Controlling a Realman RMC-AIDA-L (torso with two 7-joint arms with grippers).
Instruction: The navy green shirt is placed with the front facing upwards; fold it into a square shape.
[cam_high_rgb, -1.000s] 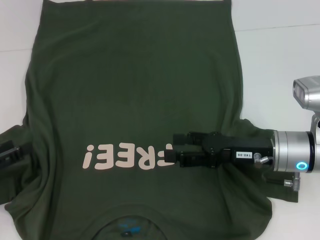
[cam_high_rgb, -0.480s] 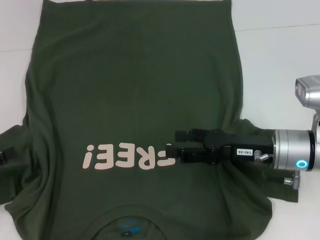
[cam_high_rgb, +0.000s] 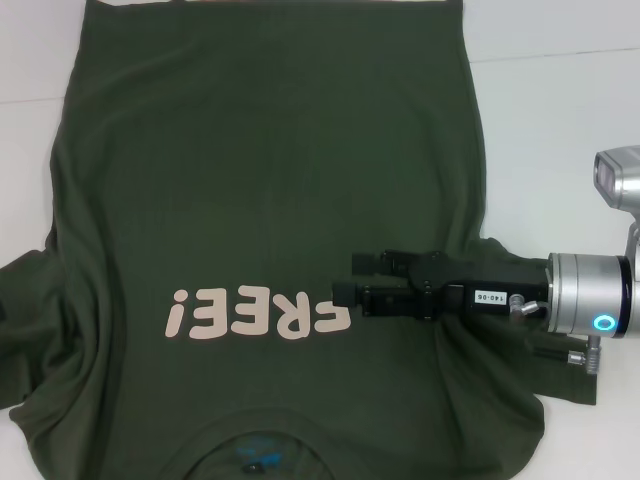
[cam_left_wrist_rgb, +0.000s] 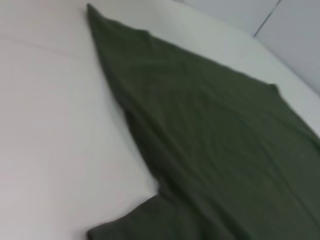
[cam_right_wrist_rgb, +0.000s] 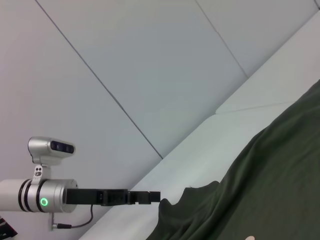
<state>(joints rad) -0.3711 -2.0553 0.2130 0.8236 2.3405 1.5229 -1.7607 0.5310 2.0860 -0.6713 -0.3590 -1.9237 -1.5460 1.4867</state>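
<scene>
The navy green shirt (cam_high_rgb: 270, 180) lies spread face up on the white table, its collar toward me. Its pink "FREE!" lettering (cam_high_rgb: 255, 312) reads upside down, and the blue neck label (cam_high_rgb: 255, 462) sits at the near edge. My right gripper (cam_high_rgb: 348, 280) hovers over the chest beside the lettering's right end, open and holding nothing. The head view does not show my left gripper. The right wrist view shows my left gripper (cam_right_wrist_rgb: 152, 196) stretched out level, off the shirt's (cam_right_wrist_rgb: 260, 190) edge. In the left wrist view the shirt (cam_left_wrist_rgb: 215, 140) lies flat.
White table (cam_high_rgb: 560, 110) shows bare to the right of the shirt and at the far left (cam_high_rgb: 25, 130). The shirt's left sleeve (cam_high_rgb: 40, 330) and right sleeve (cam_high_rgb: 500, 265) lie bunched at its sides. Grey wall panels (cam_right_wrist_rgb: 125, 60) stand behind the table.
My left gripper has drawn back off the left sleeve and out of the head view. My right gripper has shifted slightly right and farther from me, uncovering the letter F.
</scene>
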